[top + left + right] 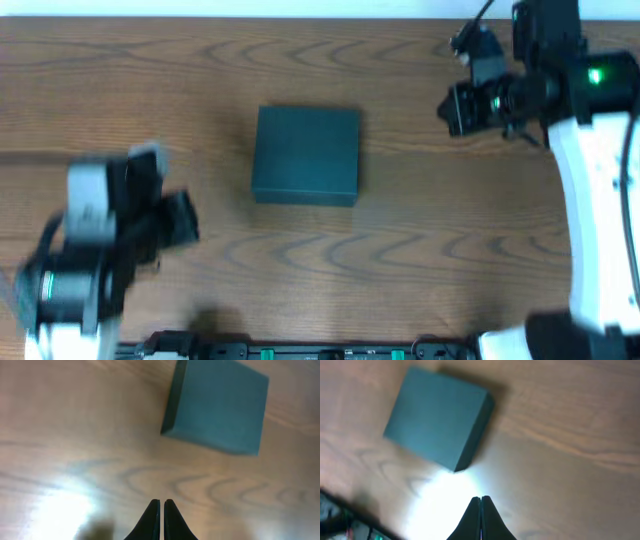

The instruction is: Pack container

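- The dark, matte, roughly square cardboard box [305, 155] lies flat near the middle of the brown wood-grain surface [450, 250], lid down and shut, with nothing on top of it.
- The left tool [161, 502] has its two fingers pressed together and holds nothing. It hangs over bare wood to the left of the box and nearer the front edge, well apart from it (its arm is blurred in the overhead view).
- The right tool [481, 499] is likewise closed and empty, and sits to the far right of the box, also well apart.
- No goods to pack show in any view, so the step in hand is probably getting the lid open.
- To do that well, I would first find the free edge of the flap; the pictures do not tell which side is hinged.
- Part the fingers before descending, come in low at that edge, and lift in an arc about the hinge.
- Let the other tool steady the light box (it would likely slide on smooth wood).
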